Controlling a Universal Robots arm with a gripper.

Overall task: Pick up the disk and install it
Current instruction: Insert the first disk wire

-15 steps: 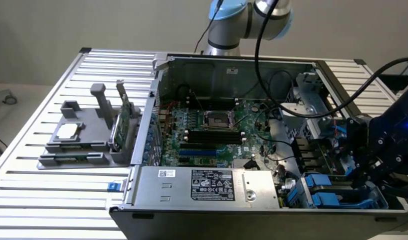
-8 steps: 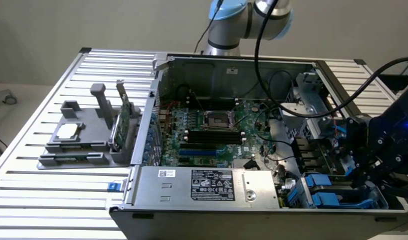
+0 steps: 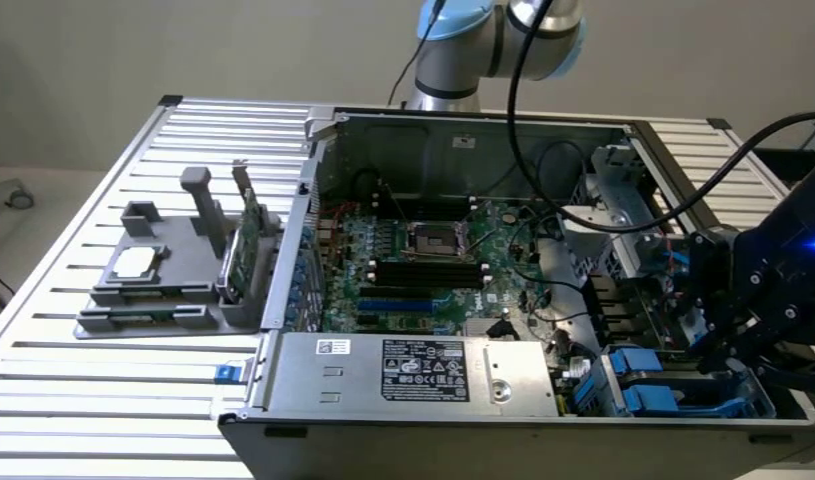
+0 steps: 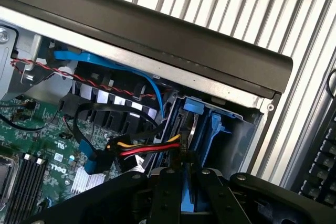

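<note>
We are watching the gripper [image 3: 730, 345] hovering over one corner of the open computer case [image 3: 447, 118], the near corner on the exterior view's right, where blue drive carriers [image 3: 641, 385] are sitting inside the case. In the wrist view its black fingers [image 4: 165, 195] are closed at the end of some coloured wires, and a blue carrier is showing below them. The gripper is hanging just above the case's blue bay [image 4: 212, 129], and we cannot tell whether it is touching the bay. A bundle of red, yellow and black wires [image 4: 149, 149] is lying inside the case just beside that bay. The green motherboard [image 3: 434, 250] is covering the case's floor, and the silver power supply [image 3: 421, 370] is sitting against its near wall. Outside the case, on the exterior view's left, a grey holder [image 3: 180, 300] is resting on the slatted table [image 3: 100, 410], carrying a square silver chip [image 3: 134, 262] and an upright green card [image 3: 254, 240].
</note>
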